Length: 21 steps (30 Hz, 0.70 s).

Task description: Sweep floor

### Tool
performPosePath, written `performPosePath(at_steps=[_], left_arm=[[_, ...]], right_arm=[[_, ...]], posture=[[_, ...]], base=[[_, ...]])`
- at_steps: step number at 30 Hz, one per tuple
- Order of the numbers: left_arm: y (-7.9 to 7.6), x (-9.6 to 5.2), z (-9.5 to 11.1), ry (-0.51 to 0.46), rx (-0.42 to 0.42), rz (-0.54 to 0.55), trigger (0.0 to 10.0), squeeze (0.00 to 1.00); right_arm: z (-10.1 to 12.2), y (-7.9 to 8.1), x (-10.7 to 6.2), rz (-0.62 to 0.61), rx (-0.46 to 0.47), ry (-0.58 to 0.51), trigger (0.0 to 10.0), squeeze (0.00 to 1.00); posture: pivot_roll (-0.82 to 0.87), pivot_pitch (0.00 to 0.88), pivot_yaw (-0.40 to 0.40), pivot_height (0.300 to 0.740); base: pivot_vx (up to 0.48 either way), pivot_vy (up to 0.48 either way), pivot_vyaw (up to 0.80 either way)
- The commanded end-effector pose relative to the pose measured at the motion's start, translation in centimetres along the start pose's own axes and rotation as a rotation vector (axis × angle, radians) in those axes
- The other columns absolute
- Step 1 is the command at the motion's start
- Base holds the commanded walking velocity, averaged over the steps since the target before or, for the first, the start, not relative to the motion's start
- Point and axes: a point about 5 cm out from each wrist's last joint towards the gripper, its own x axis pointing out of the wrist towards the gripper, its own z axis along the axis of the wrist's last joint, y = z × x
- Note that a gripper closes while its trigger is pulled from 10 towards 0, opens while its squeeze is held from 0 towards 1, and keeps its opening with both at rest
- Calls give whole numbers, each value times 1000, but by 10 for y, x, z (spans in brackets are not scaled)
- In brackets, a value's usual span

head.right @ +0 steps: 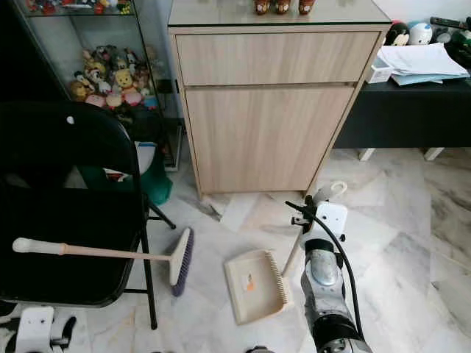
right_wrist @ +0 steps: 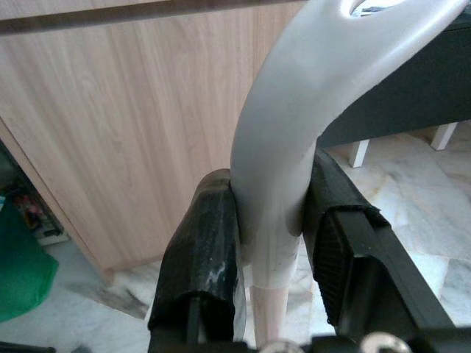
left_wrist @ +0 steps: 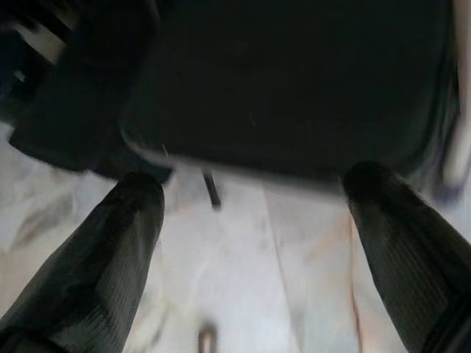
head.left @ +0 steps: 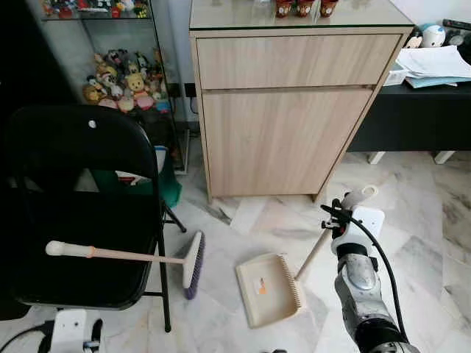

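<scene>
Right wrist view gives you the right gripper [right_wrist: 271, 243] clenched on the dustpan handle [right_wrist: 294, 147], one black finger pressed to each side of the grey grip where it meets the wooden shaft. From the head views, you can follow that handle slanting down and to the robot's left to the dustpan [head.left: 269, 288], which sits flat on the marble floor [head.left: 412, 220] in front of the cabinet [head.left: 287, 110]. Your left gripper [left_wrist: 257, 243] hangs low with its fingers [left_wrist: 110, 250] spread apart, empty, the chair [head.left: 73, 213] seat dark ahead of them. You have the broom [head.left: 121, 256] lying across that chair, its bristle head [head.left: 193, 263] hanging off the seat edge just beside the dustpan, not touching it.
</scene>
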Motion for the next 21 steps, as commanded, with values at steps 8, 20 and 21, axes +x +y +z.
performPosePath(at_steps=[8,20,21], left_arm=[[-12,9,31,-145,-90,-89,10000,0],[-12,8,35,-165,-114,-119,10000,1000],[-12,10,38,-171,-155,-99,10000,1000]], right_arm=[[4,2,2,5,6,-18,10000,0],[2,3,1,10,9,-6,10000,0],[2,4,1,12,11,-7,10000,0]], posture=[[-52,173,-12,740],[-49,172,-9,740],[-53,174,-11,740]], base=[[0,0,0],[0,0,0],[0,0,0]])
